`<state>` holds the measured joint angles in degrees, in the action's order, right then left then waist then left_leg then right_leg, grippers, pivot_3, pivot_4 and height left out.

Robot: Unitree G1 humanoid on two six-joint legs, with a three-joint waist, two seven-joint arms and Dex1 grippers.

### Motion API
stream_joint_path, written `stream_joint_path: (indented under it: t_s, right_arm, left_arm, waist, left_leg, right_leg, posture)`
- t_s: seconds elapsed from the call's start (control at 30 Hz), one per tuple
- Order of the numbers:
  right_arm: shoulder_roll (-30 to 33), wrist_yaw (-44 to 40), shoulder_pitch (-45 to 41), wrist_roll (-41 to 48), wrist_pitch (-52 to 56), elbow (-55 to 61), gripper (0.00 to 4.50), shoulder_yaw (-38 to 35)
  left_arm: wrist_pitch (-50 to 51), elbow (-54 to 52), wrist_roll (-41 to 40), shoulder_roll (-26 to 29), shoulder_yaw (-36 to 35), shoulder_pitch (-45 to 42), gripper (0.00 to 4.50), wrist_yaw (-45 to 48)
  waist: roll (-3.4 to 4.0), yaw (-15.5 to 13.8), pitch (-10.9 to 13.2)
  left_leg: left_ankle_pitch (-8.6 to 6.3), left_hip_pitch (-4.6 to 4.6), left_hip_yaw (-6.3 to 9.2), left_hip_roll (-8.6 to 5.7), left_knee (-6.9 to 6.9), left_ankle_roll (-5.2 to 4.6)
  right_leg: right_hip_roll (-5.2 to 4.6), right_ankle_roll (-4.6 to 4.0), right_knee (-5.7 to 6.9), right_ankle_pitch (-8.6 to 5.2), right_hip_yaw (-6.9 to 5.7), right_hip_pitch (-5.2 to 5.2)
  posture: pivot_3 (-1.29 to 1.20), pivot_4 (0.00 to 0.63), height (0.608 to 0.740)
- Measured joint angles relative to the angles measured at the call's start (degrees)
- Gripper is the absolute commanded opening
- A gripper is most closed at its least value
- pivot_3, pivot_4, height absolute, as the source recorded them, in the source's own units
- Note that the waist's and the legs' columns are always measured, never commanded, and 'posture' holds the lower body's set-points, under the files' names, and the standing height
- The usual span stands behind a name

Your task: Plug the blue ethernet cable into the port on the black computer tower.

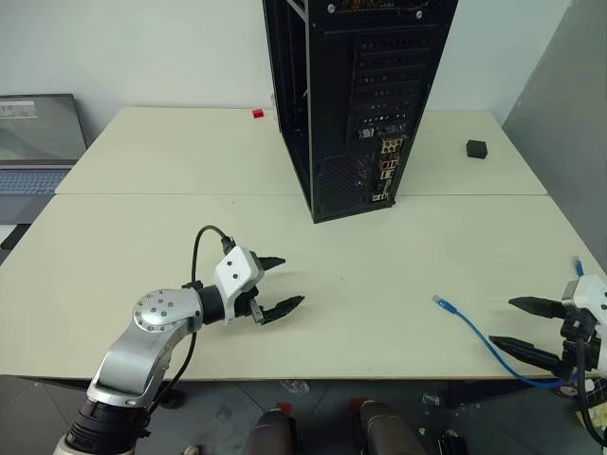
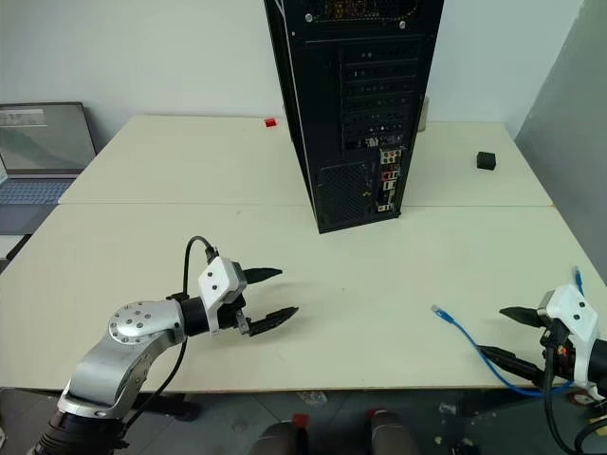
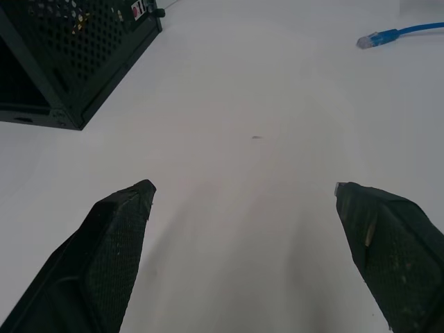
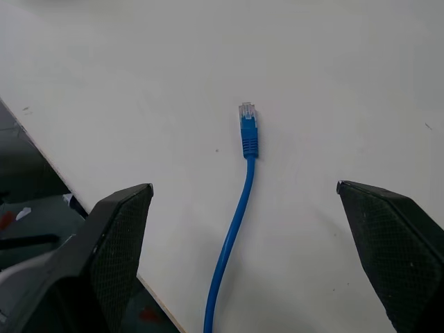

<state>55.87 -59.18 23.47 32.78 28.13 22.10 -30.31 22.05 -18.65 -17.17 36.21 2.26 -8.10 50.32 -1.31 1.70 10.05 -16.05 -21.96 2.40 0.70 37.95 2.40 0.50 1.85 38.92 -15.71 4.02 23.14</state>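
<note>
Cable (image 1: 474, 332): lies loose on the table (image 1: 142, 275), plug (image 4: 247, 111) near the front right edge, tail running off it.
Tower (image 1: 356, 95): upright, mid-table, well apart from the plug.
Left gripper (image 1: 277, 284): jaws spread, empty, over bare tabletop.
Right gripper (image 1: 520, 325): jaws spread, empty, just beside the cable at the right edge.

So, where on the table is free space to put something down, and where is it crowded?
Bare top lies between the left gripper and the plug end of the blue ethernet cable, in front of the black computer tower. The far left patch, between the tower and the laptop, holds a small red thing. The near right corner is crowded: cable and right gripper.
</note>
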Motion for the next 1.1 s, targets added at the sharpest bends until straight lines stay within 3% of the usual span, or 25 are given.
stream_joint_path:
  t_s: [0.47, 0.67, 0.87, 1.1]
  right_arm:
    - [-0.2, -0.3, 0.1, -1.3, 0.4, 0.2, 4.50, 0.0]
    - [-1.2, 2.3, -1.2, -2.2, 2.2, 3.6, 4.50, 0.4]
    - [-2.5, 5.6, -4.6, -3.3, 4.0, 4.4, 4.50, 6.0]
    - [-4.9, 8.3, -11.9, -8.9, 2.6, -2.4, 4.50, 15.7]
  left_arm:
    - [0.5, -2.4, -0.4, 0.2, 1.8, 0.8, 4.43, 0.3]
    - [6.0, -9.3, -1.0, 2.8, 4.1, 2.0, 4.43, 0.5]
    - [6.4, -11.7, -1.7, 2.8, 5.1, 1.6, 4.43, 0.7]
    - [6.7, -14.9, -3.4, 2.9, 6.6, 1.6, 4.43, 2.5]
  waist:
    - [0.00, 0.0, 0.0]
    - [0.00, 0.0, 0.0]
    - [-0.02, 0.0, 0.0]
    - [-0.01, 0.0, 0.0]
  left_leg:
    - [0.00, 0.00, 0.00, 0.00, 0.00, 0.00]
    - [0.00, -0.01, 0.02, 0.00, 0.02, 0.00]
    - [0.00, 0.01, 0.02, 0.01, 0.02, 0.00]
    - [0.00, 0.03, 0.00, 0.00, 0.03, 0.00]
  right_leg:
    - [0.00, 0.00, 0.01, 0.00, 0.01, 0.00]
    - [-0.01, 0.00, 0.02, 0.00, 0.01, 0.00]
    - [0.00, 0.00, 0.03, 0.00, 0.00, 0.00]
    - [0.00, -0.01, 0.04, 0.00, 0.02, 0.00]
  posture:
    - [0.00, 0.150, 0.740]
    - [0.00, 0.150, 0.740]
    - [0.00, 0.150, 0.740]
    - [0.00, 0.150, 0.740]
